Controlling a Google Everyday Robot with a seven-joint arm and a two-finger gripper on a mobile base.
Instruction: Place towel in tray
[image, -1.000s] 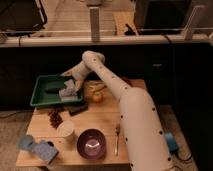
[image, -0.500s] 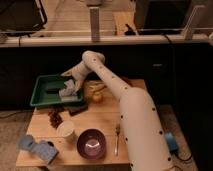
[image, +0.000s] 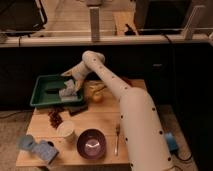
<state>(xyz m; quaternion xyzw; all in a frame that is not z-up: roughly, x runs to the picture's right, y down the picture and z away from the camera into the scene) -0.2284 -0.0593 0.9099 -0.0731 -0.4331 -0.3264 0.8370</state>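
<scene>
A green tray (image: 46, 85) sits at the back left of the wooden table. A light grey towel (image: 68, 91) hangs bunched over the tray's right part, at the tip of my gripper (image: 70, 85). My white arm (image: 127, 105) reaches from the lower right across the table to the tray. The gripper is above the tray's right side, with the towel right under it.
A purple bowl (image: 91, 143) and a white cup (image: 65, 130) stand at the front of the table. A blue sponge-like object (image: 37, 147) lies at the front left. Yellow fruit (image: 95, 91) sits right of the tray. A fork (image: 116, 141) lies beside the bowl.
</scene>
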